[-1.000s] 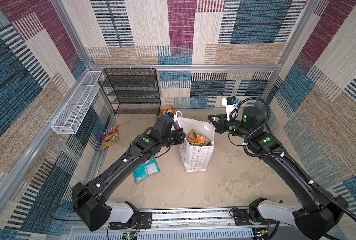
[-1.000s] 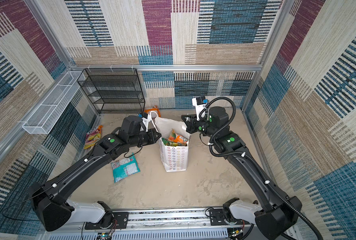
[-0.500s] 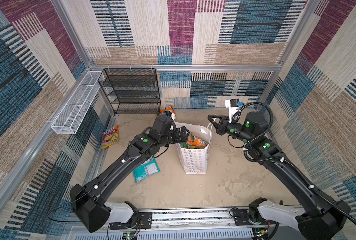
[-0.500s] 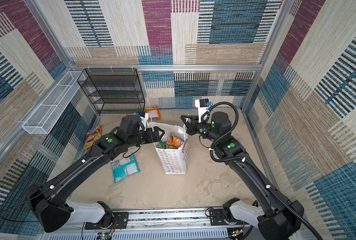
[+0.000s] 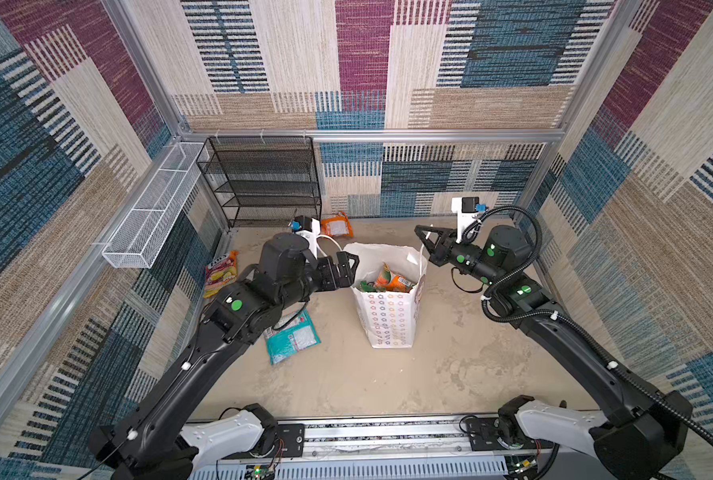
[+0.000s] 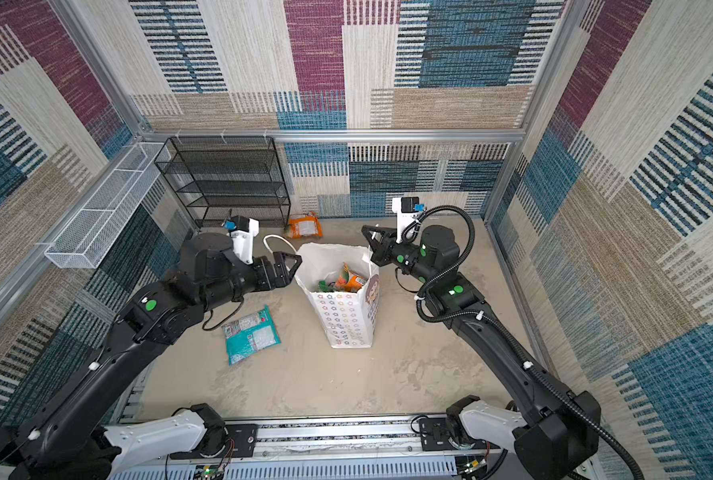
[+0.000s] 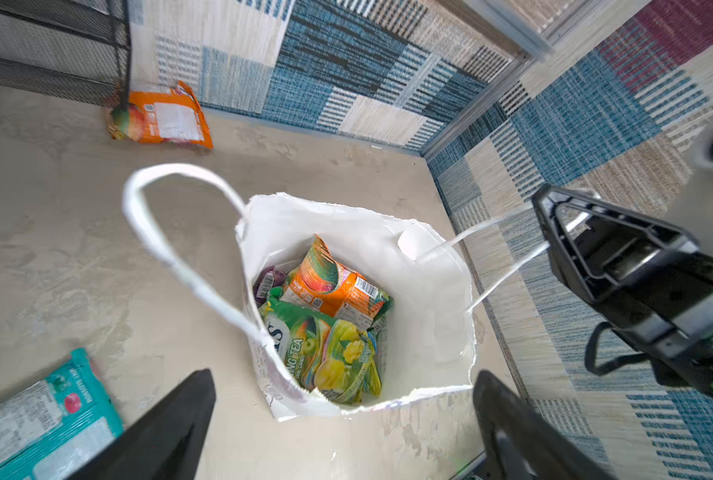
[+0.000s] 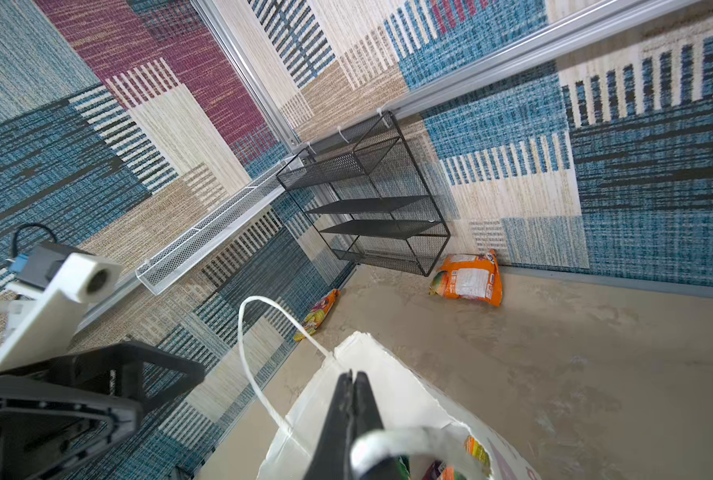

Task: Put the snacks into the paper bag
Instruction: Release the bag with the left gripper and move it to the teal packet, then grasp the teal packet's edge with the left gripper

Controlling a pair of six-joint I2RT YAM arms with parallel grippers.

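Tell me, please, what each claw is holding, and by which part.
The right claw holds the bag by its cord handle. The left claw is open and holds nothing.

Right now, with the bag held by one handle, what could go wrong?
The right gripper is shut on one bag handle, pulled taut; more pull could tip or tear the paper bag. The loose handle arches beside the open left gripper and might snag it.
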